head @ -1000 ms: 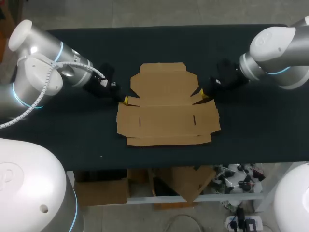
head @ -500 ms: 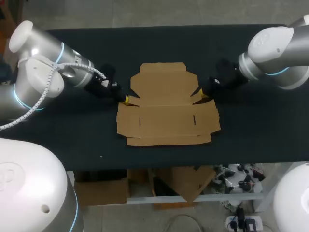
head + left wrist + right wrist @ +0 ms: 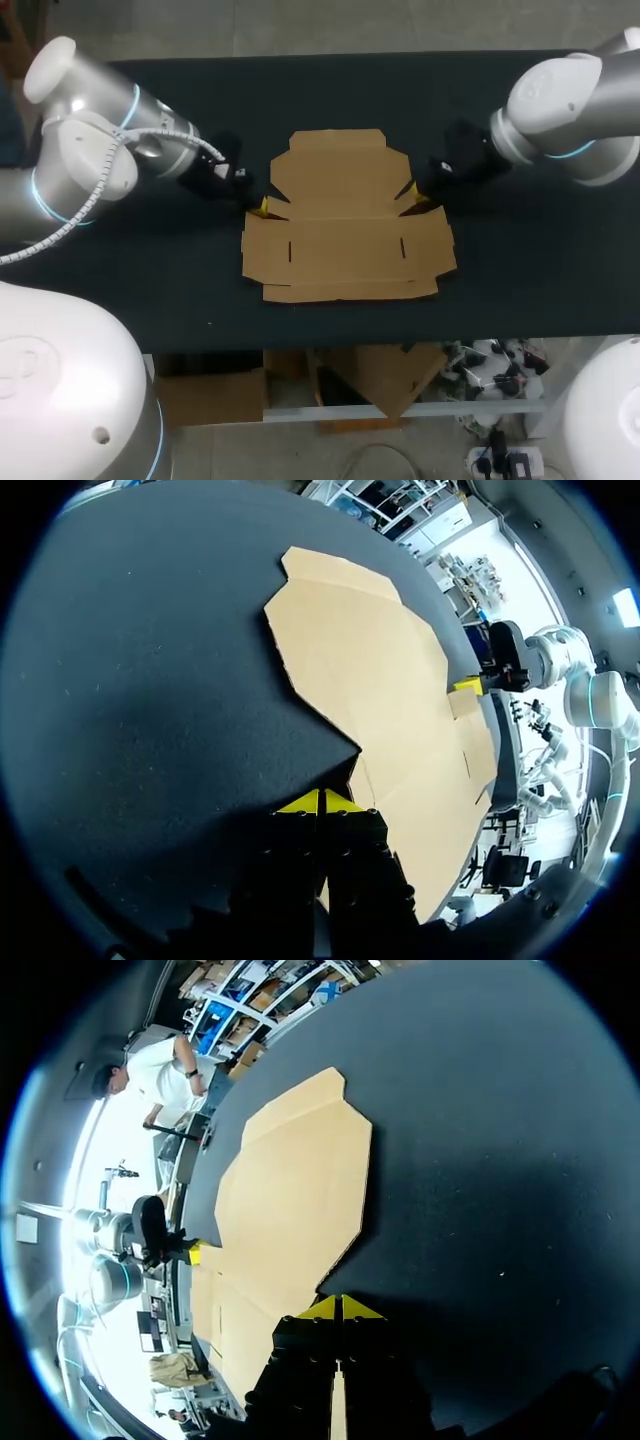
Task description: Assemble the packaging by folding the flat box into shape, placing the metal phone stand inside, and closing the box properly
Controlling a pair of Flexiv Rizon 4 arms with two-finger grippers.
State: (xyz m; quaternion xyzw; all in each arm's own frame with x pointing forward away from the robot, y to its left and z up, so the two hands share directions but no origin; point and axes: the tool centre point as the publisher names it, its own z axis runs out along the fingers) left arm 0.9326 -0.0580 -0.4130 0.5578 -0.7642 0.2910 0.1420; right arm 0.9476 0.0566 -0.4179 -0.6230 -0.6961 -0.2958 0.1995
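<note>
Sitting flat: one unfolded box, two grippers, left gripper and right gripper both pinched narrow at its side notches.

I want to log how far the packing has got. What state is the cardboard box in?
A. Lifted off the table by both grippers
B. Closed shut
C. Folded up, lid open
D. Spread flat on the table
D: the cardboard box lies spread flat and unfolded on the table, with the left gripper and the right gripper low at the notches on its two sides.
</note>
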